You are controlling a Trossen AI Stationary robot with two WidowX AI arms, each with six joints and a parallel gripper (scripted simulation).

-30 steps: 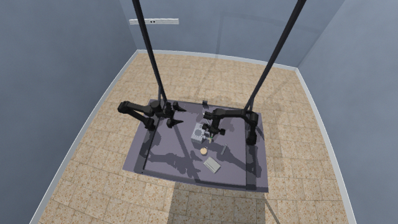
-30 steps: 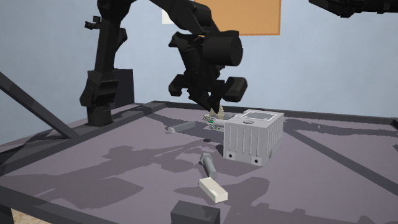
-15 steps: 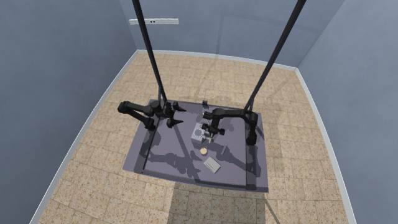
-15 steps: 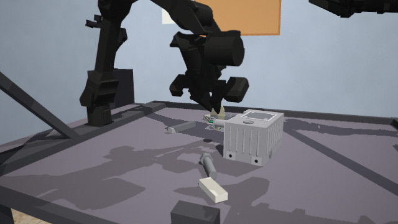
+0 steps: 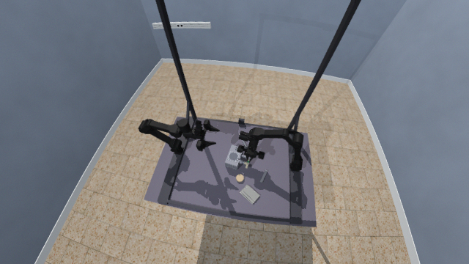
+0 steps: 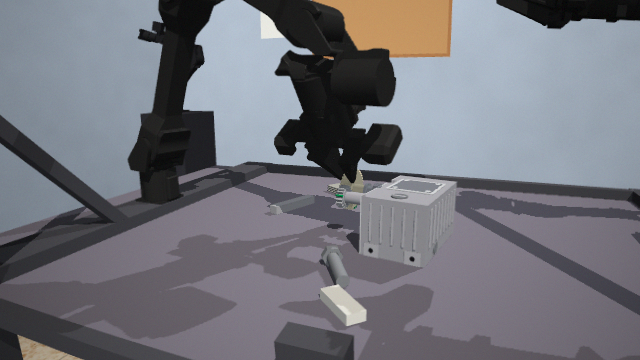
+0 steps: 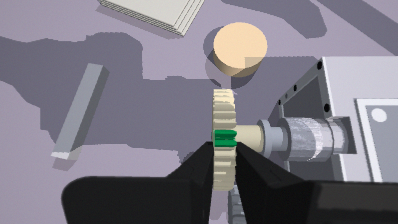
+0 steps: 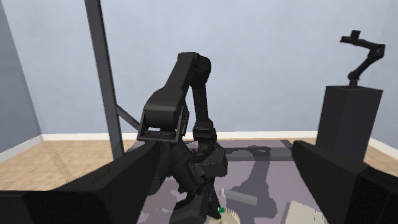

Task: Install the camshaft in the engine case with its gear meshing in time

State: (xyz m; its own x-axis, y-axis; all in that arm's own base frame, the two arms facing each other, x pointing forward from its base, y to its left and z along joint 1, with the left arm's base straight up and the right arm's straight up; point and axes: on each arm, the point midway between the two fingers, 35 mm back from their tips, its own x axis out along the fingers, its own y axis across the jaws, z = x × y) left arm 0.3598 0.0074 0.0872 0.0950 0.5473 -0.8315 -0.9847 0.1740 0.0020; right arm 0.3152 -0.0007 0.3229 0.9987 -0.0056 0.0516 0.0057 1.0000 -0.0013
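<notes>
One upright engine case; two grippers: right spread wide, left pinching the big gear. One camshaft (green-marked) points at the case, 3 o'clock from its gear, left wrist view; one tan cylinder, near 12 o'clock.
</notes>
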